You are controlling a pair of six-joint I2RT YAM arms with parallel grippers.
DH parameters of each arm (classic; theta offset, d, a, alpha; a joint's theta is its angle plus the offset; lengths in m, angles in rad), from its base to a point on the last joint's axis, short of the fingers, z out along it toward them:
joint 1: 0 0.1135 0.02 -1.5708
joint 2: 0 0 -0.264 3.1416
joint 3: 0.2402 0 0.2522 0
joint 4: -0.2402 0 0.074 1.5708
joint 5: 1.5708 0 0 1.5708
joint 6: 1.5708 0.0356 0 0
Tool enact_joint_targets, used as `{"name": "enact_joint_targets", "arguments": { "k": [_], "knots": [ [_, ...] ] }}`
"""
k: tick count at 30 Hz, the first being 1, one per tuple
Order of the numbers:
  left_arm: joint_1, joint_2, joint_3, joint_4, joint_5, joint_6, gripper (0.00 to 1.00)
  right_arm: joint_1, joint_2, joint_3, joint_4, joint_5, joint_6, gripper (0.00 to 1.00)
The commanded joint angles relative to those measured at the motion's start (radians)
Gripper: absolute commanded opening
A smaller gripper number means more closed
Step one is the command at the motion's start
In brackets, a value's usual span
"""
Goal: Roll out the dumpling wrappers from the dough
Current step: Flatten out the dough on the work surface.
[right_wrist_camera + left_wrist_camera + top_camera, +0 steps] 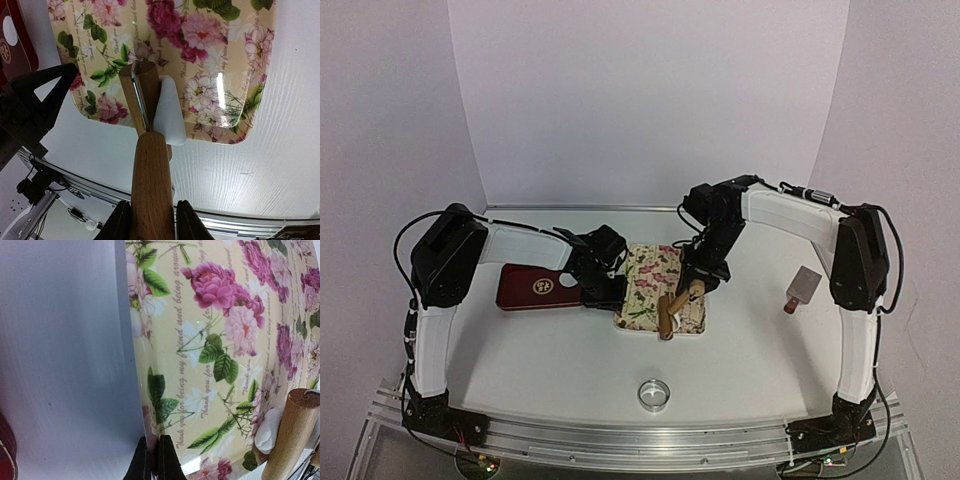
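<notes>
Progress: soft white dough lump (170, 112) partly rolled, one wrapper cut | brown wooden rolling pin (150, 165) clamped by right gripper (152, 219) | left gripper (152, 460) pressed together

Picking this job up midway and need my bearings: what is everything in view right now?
Rectangular floral board: one, cream and pink, table centre.
Wooden rolling pin: one, brown, over the board's front edge.
Soft dough lump: one, white, on the board against the pin.
Flat tin: one, dark red, left of the board.
Round wrapper: one, white, on the flat tin.
Shiny metal ring cutter: one, silver, front centre.
Metal scraper with red handle: one, grey, right side.
Left gripper: black, shut at the board's left edge.
Right gripper: black, shut on the rolling pin.
</notes>
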Motion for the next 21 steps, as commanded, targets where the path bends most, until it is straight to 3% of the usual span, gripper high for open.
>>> {"name": "enact_joint_targets", "arguments": {
  "k": [1, 21],
  "knots": [
    [-0.016, -0.019, -0.022, -0.010, 0.008, 0.024, 0.00, 0.012, 0.145, -0.052, 0.044, 0.167, -0.002, 0.00],
    [-0.018, -0.016, 0.000, -0.018, -0.010, 0.015, 0.00, 0.012, 0.169, 0.013, 0.038, 0.145, -0.001, 0.00]
  ]
}}
